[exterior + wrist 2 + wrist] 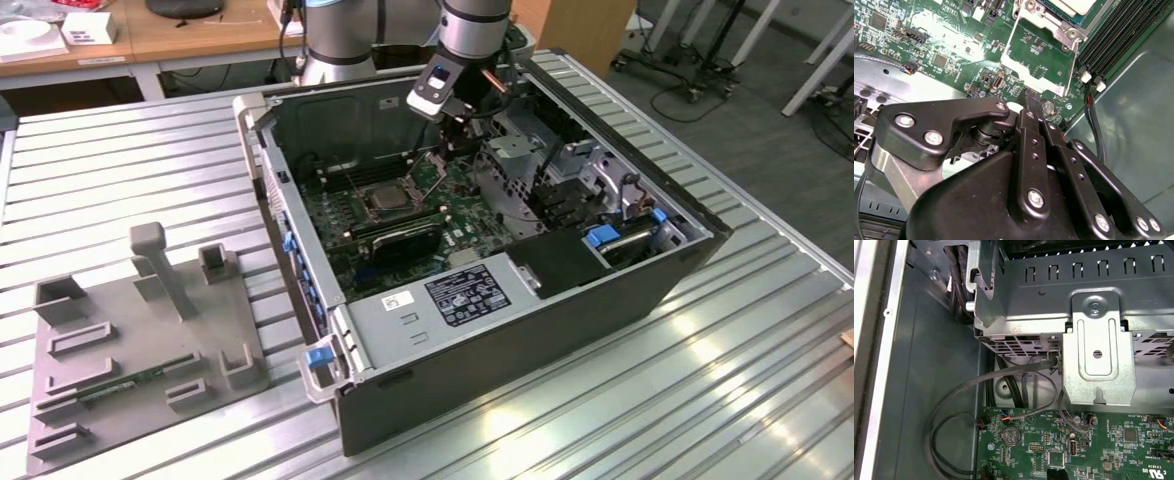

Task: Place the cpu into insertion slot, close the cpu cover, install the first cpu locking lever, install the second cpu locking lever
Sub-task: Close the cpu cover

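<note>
— Position of the cpu (1077, 4)?

— Seated in the insertion slot (1051, 19), pale silvery-tan face up, as seen in the second wrist view. The cpu cover (1026, 76) was swung open off the socket, a thin silver-grey frame. The green motherboard (1041, 52) showed through its window. Long black memory slots (1119, 35) ran just beside the socket.

— End effector?

— The gripper (1030, 102) hung over the board near the cover's free edge. In the exterior view the gripper (451, 140) sat inside the computer case (534, 340). Clenched or released: clenched, on nothing.

— Markings?

— A black-and-white label (467, 293) lay flat inside the case, its print not legible. In the first wrist view there was white lettering on the board near the coin cell (1013, 435), below the metal drive cage (1096, 350). It was not recorded.
</note>
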Controlling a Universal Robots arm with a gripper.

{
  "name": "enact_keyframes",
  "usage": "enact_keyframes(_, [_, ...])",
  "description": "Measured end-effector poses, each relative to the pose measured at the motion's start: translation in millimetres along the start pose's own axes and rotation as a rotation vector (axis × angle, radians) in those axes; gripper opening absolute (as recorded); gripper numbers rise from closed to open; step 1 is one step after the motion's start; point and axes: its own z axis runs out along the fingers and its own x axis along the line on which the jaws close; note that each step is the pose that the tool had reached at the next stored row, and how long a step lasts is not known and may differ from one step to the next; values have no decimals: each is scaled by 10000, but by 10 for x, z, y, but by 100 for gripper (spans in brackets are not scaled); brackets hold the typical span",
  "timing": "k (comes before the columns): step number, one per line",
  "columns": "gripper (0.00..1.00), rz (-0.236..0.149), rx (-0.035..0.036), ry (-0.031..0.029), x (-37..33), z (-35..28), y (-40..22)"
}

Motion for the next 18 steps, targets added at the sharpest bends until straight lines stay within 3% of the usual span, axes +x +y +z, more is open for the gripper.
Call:
enact_keyframes(13, [10, 2, 0, -3, -1, 2, -3])
enact_keyframes(18, [10, -1, -7, -5, -1, -2, -53])
